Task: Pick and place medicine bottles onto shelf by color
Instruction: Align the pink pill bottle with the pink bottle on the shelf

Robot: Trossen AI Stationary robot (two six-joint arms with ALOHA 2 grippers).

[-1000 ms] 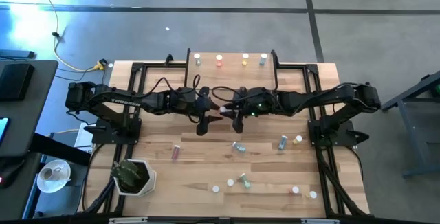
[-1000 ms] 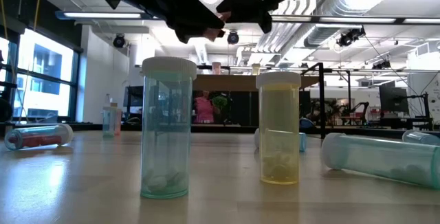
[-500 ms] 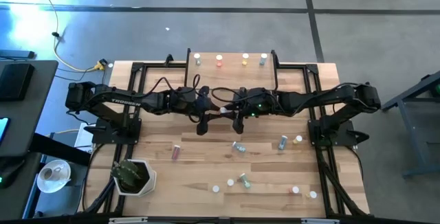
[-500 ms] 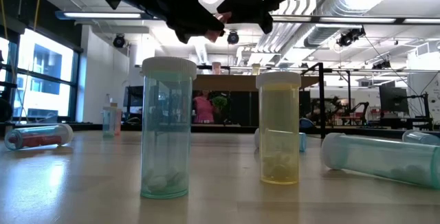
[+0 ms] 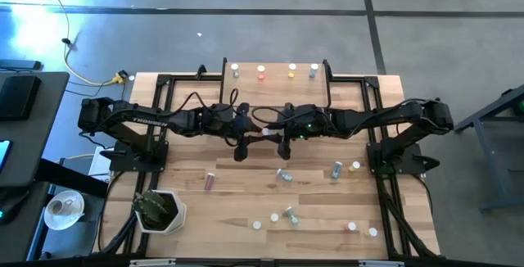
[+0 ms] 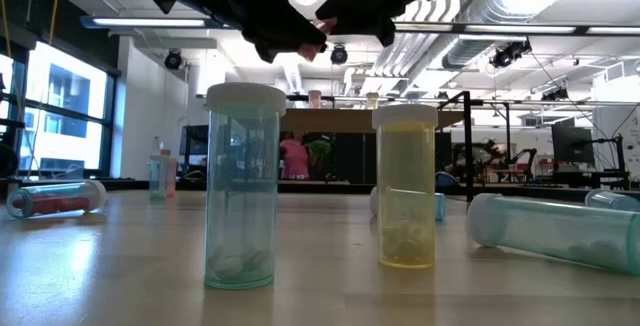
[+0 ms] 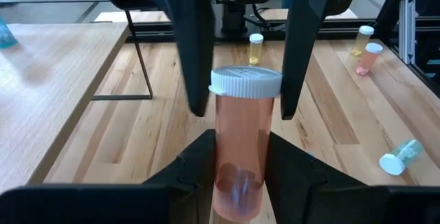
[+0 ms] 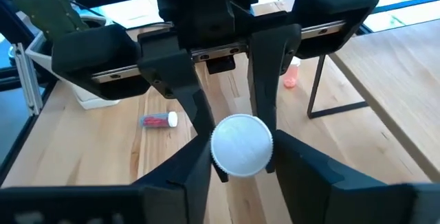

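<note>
While right gripper has opened slightly since a second ago, left gripper (image 7: 237, 172) clamps pink bottle (image 7: 240, 141) mid-air above table centre; right gripper (image 8: 237, 162) brackets its cap, grip unclear. Handover looks underway; shelf (image 5: 274, 61) awaits.

High cam looks straight down on whole table (image 5: 188, 193) w/ both arms meeting mid-table; low cam sits at tabletop level, facing across into the room, very close to two upright bottles. Each wrist cam looks fwd past its own fingers, close up. Both wrist views share the pink bottle (image 7: 242, 148) & the opposite gripper beyond it.
</note>
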